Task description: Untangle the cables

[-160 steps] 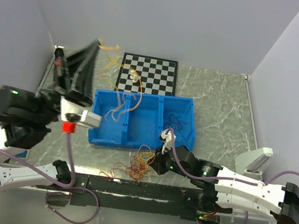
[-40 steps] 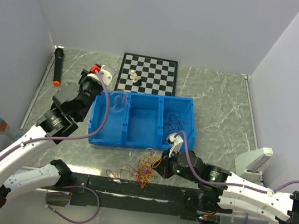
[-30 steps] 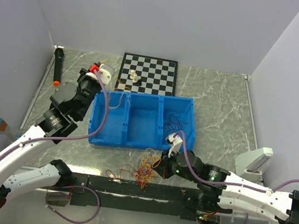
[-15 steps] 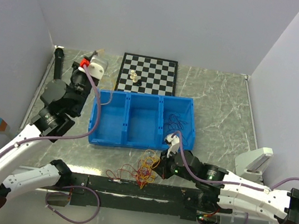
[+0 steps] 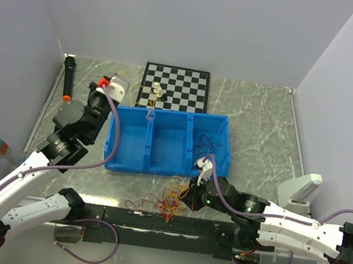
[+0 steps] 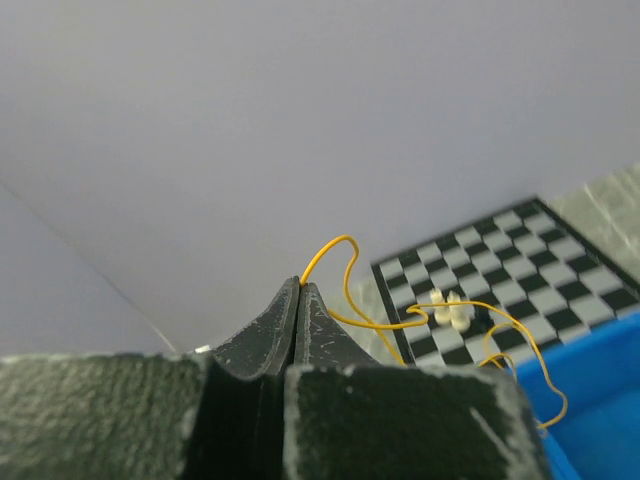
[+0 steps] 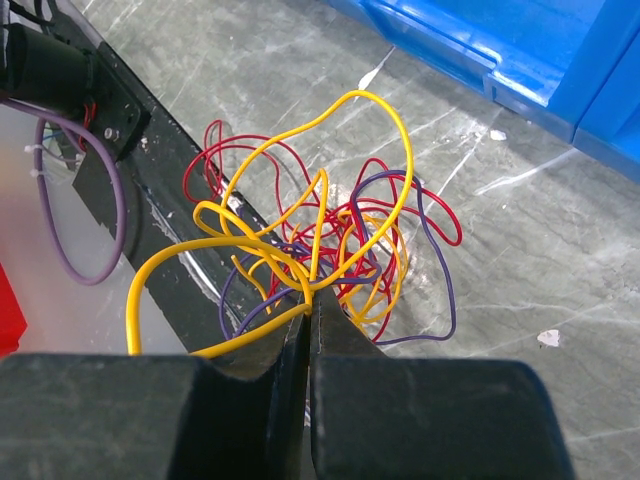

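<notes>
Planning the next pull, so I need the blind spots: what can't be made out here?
1. Left wrist view: the yellow cable in the left gripper is lost at the rim of the blue bin; its end is hidden.
2. Right wrist view: strands of the tangle overlap near the right gripper; their layering is unclear.
3. Top view: dark wires in the bin's right compartment are too small.

We see white shells on both the left arm and the right arm, broken by black joint housings. A purple cable trails along each arm. Near the left wrist sits a white camera block with a red piece. The left pincer and right pincer have matte black, grainy fingers tapering to thin tips.
</notes>
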`<state>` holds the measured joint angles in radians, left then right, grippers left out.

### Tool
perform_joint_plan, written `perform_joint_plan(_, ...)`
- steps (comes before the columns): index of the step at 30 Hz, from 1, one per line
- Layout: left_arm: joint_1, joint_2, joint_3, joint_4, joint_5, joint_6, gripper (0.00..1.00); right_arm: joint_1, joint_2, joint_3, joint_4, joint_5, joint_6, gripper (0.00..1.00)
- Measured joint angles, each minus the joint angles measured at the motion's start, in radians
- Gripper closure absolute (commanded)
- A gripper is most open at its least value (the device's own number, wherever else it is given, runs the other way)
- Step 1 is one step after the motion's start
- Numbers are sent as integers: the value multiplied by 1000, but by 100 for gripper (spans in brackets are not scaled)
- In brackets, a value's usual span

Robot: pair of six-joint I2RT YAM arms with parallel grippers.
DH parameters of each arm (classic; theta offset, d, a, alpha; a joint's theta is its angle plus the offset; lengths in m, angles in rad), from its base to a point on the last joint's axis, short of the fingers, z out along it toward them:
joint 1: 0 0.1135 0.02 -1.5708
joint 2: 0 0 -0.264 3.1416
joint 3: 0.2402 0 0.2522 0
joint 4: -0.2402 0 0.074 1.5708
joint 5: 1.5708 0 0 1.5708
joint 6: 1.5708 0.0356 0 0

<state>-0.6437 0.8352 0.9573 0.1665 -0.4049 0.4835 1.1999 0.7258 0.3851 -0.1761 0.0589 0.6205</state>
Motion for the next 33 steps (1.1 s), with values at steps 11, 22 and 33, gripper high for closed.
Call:
perform_joint_plan(11, 0, 0, -47, -6, -3, -14, 99, 0, -8, 0, 0, 0, 4, 100)
perform_joint_plan(22, 0, -3, -35, 22, -3, -6, 99, 0, -6, 0, 0, 0, 8, 100)
perform_joint_plan(33, 0, 1, 64, 76, 0, 12, 99, 0, 10, 0, 4, -8, 9, 100)
